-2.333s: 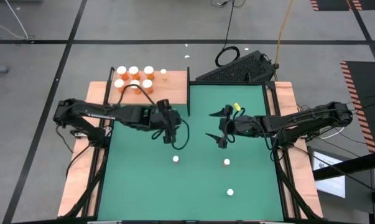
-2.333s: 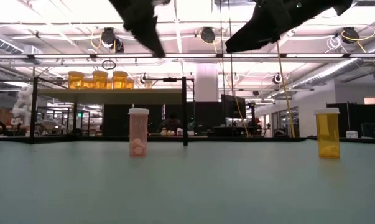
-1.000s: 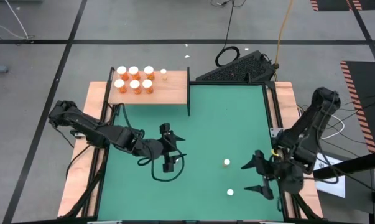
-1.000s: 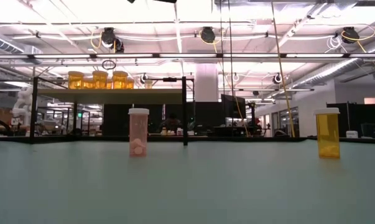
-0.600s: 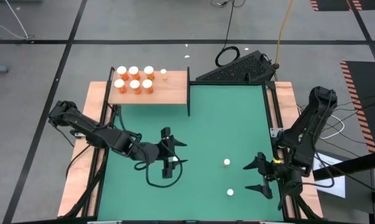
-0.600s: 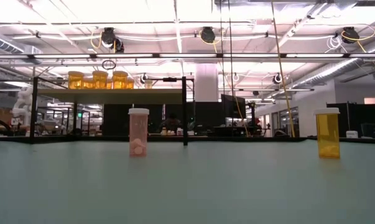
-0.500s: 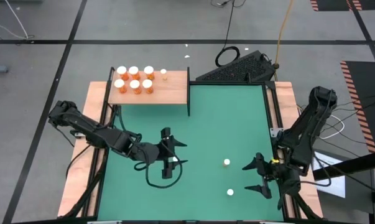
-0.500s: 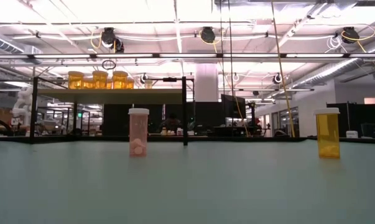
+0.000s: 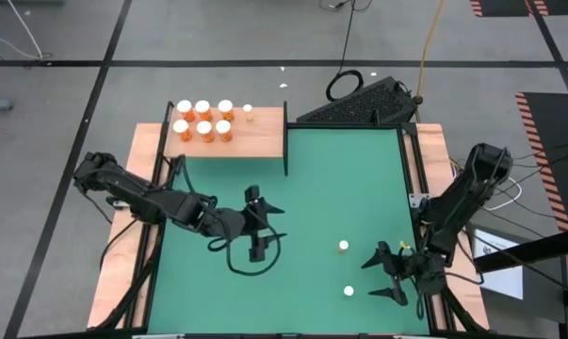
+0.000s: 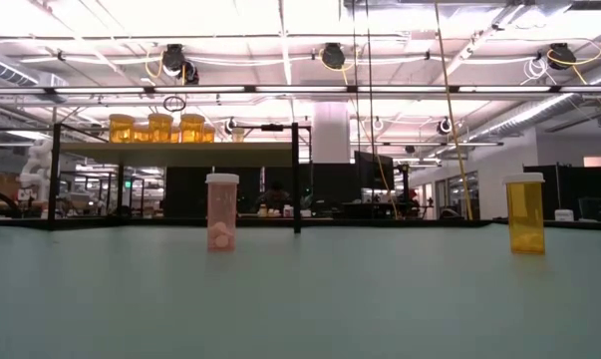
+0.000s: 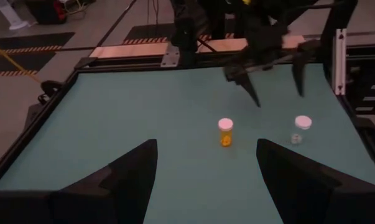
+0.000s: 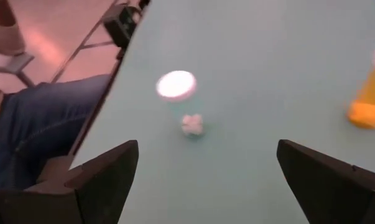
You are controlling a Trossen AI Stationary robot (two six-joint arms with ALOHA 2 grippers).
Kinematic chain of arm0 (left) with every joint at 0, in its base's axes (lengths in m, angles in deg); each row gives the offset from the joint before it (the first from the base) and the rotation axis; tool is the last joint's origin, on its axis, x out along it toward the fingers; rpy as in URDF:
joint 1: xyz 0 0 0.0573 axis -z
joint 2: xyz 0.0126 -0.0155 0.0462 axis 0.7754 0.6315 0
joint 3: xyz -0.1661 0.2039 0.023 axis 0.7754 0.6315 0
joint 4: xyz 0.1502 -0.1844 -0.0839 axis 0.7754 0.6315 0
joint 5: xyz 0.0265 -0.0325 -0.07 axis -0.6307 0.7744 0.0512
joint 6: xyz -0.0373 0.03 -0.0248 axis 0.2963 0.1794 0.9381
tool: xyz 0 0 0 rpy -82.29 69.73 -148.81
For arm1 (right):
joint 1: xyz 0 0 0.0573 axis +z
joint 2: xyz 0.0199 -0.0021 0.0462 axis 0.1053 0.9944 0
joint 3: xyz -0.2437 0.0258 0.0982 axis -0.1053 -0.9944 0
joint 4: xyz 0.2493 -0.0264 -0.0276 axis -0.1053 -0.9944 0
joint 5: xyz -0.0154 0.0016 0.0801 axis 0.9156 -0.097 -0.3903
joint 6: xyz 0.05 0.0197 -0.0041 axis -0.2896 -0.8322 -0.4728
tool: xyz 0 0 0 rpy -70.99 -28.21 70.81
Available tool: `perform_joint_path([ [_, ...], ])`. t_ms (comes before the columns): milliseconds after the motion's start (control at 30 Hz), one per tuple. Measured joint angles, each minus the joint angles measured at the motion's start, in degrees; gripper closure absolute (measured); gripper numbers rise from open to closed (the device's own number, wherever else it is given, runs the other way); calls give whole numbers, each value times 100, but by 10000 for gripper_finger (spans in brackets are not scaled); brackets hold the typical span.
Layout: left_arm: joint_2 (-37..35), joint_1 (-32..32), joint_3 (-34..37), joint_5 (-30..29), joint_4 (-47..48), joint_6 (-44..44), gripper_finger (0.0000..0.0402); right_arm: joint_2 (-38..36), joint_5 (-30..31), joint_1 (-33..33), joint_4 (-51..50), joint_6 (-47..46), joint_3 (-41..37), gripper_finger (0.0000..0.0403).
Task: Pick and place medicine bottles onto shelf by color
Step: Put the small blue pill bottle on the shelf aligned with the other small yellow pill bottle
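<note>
The right gripper (image 9: 381,276) is hovering with fingers spread wide beside a clear bottle (image 9: 348,292) standing on the green mat (image 9: 312,188). The left gripper (image 9: 262,229) is also spread, holding nothing. Six orange bottles (image 9: 202,120) are standing on the shelf (image 9: 265,132).

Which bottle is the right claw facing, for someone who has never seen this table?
On the green mat, look to the near right corner, just left of the open right claw. The clear bottle stands there; unlike the yellow bottle farther back, its body is transparent.
</note>
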State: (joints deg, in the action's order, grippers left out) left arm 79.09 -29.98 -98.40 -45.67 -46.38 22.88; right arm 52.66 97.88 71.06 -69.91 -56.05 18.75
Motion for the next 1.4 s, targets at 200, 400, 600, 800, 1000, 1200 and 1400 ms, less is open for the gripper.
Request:
perform_joint_path([
  [200,0,-204,0,-3,2,-51,126,1139,18,-2,1280,599,128,37],
  [400,0,-372,0,-2,6,-119,126,2038,33,-9,1305,631,648,53],
  [600,0,-373,0,-2,-2,31,126,2546,204,-16,1311,549,963,71],
  [800,2,-347,0,-2,-153,131,126,2841,434,-50,1424,141,1005,89],
  [1000,114,-347,0,-10,-225,242,126,3125,686,-57,1986,319,1009,90],
  [1200,439,-310,-141,48,-404,-52,126,3385,867,-78,1999,535,1179,90],
  [1400,1198,-314,-1085,367,-141,-202,126,3595,971,-117,2056,711,1254,90],
])
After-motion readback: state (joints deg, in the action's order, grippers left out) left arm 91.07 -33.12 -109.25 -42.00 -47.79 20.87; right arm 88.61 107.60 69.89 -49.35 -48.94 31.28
